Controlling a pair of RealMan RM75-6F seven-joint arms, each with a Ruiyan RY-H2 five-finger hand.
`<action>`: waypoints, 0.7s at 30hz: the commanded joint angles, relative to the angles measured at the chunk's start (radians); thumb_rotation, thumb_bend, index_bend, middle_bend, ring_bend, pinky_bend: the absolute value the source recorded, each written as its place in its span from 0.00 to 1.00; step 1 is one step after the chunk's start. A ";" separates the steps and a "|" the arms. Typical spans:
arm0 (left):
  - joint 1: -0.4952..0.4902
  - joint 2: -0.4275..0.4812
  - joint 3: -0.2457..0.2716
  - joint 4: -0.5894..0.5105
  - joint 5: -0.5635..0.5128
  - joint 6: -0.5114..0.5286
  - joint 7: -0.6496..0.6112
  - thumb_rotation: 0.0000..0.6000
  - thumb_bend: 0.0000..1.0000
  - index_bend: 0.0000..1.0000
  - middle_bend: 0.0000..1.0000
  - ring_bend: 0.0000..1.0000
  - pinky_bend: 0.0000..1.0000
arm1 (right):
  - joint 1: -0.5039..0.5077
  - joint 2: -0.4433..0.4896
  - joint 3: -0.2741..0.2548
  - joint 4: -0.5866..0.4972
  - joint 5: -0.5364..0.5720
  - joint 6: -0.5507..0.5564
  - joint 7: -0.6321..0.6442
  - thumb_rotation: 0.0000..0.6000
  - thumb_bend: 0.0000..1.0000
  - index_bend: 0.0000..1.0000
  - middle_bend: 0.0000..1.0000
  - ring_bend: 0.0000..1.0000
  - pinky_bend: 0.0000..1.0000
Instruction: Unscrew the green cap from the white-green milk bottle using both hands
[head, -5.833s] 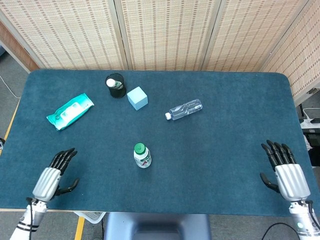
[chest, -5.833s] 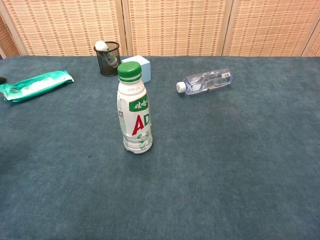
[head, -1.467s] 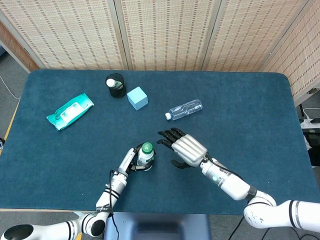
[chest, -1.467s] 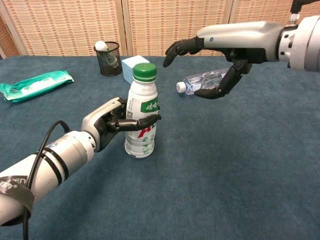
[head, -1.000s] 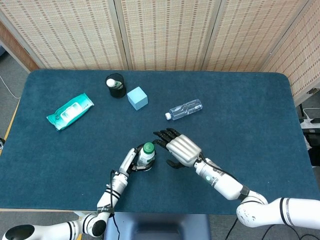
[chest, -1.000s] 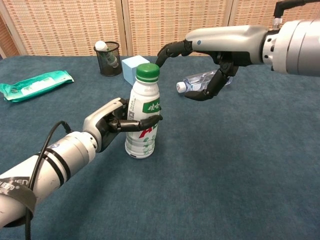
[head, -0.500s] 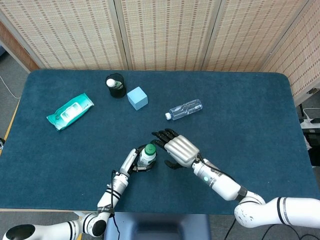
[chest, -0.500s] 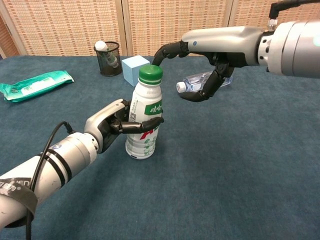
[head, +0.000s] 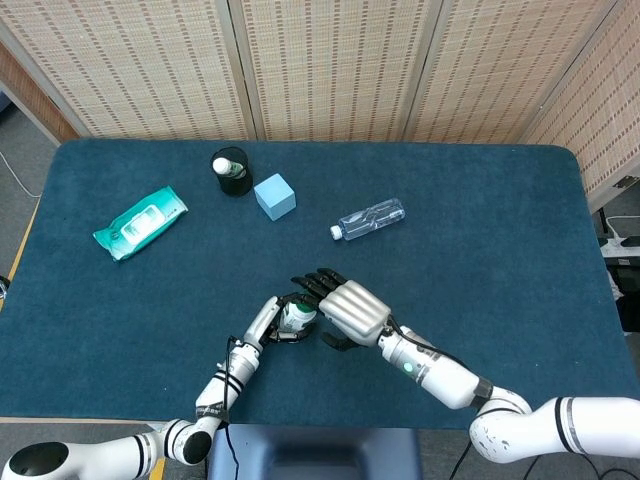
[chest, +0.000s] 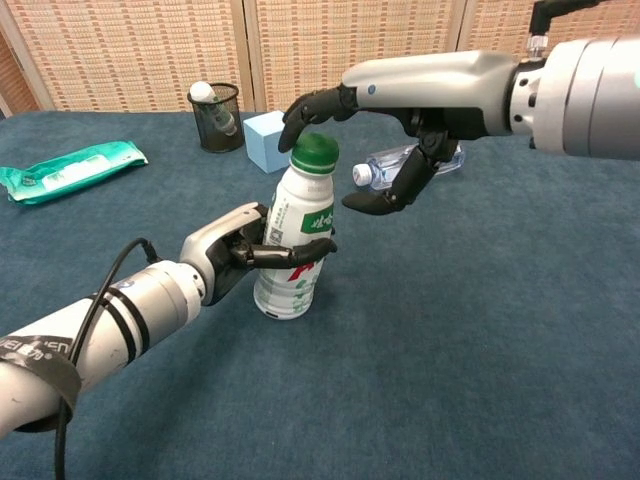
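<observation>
Chest view: bottle held, cap not yet grasped

Nearest, the left hand (chest: 243, 248) grips the white-green milk bottle (chest: 297, 250) around its middle; the bottle stands on the blue table (chest: 480, 330), leaning slightly right. Just above, the right hand (chest: 375, 120) hovers with fingers (chest: 305, 105) spread and curved over the green cap (chest: 314, 151), seemingly touching its edge. Farther back lie a clear water bottle (chest: 420, 160), a light-blue cube (chest: 268, 138), a mesh pen cup (chest: 214, 117) and a green wipes pack (chest: 70, 168).
</observation>
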 joint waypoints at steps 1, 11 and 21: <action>-0.003 0.004 -0.006 0.000 -0.006 -0.010 -0.008 1.00 0.98 0.70 0.80 0.34 0.11 | 0.001 0.007 -0.007 -0.014 -0.016 -0.003 0.008 1.00 0.35 0.20 0.00 0.00 0.00; 0.003 0.004 -0.001 0.003 0.011 0.012 -0.008 1.00 0.97 0.70 0.80 0.35 0.11 | -0.023 0.000 -0.008 0.023 -0.014 0.084 -0.033 1.00 0.35 0.19 0.00 0.00 0.00; 0.004 -0.007 0.006 0.023 0.017 0.017 -0.008 1.00 0.98 0.70 0.80 0.36 0.11 | -0.026 0.008 -0.032 0.031 0.017 0.080 -0.058 1.00 0.35 0.20 0.00 0.00 0.00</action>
